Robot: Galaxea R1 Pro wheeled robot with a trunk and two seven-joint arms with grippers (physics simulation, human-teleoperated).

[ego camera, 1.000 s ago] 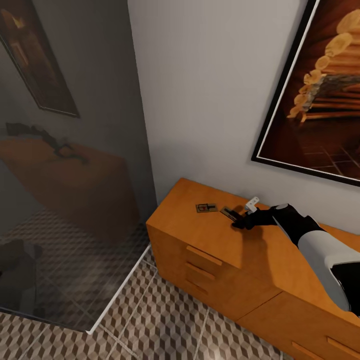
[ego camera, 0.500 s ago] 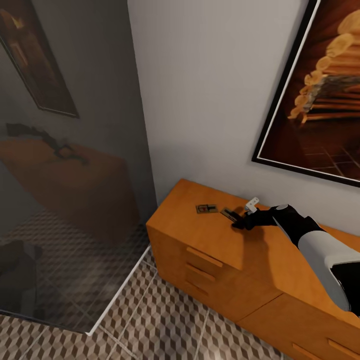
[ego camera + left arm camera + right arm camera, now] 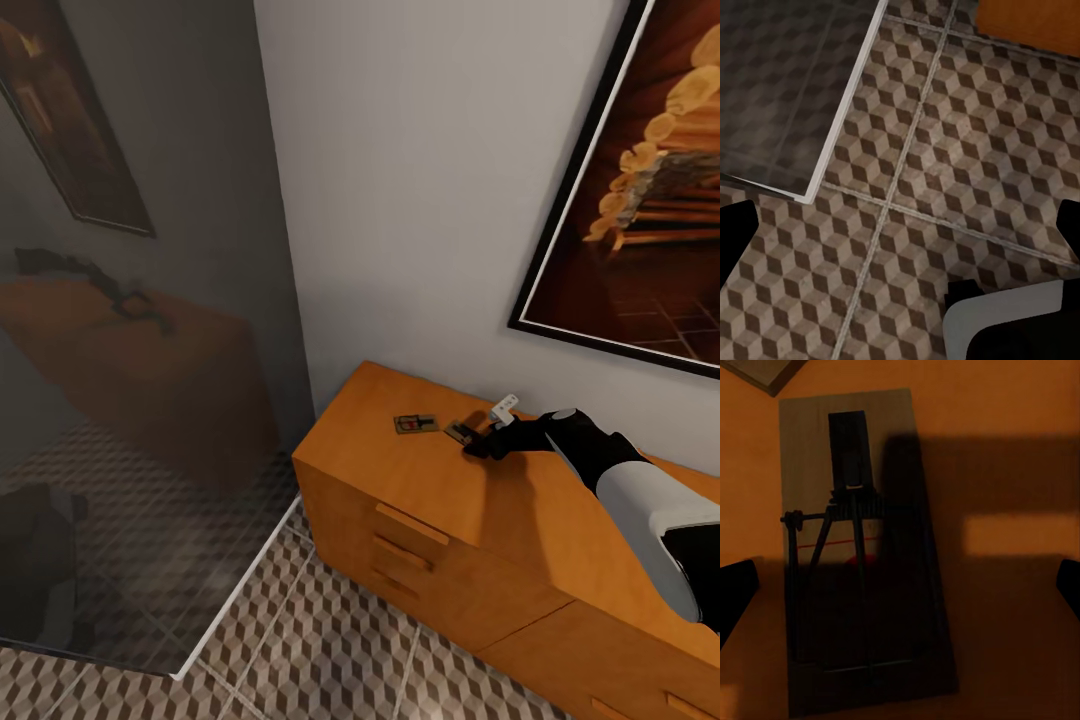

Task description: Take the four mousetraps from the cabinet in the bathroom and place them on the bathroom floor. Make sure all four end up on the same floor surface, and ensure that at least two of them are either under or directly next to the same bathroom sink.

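- The right arm comes in from the lower right of the head view and reaches toward the centre of the frame.
- The right gripper [image 3: 478, 443] points left; in the right wrist view its fingertips [image 3: 736, 585] stand wide apart at both frame edges.
- The left gripper's fingertips [image 3: 738, 221] are also spread.

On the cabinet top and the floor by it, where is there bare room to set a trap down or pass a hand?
Free: the cabinet top's near-left corner, between its front edge and the two mousetraps; the bathroom floor between the drawer fronts and the glass panel. Crowded: the strip by the wall, where both traps lie close beside the right gripper.
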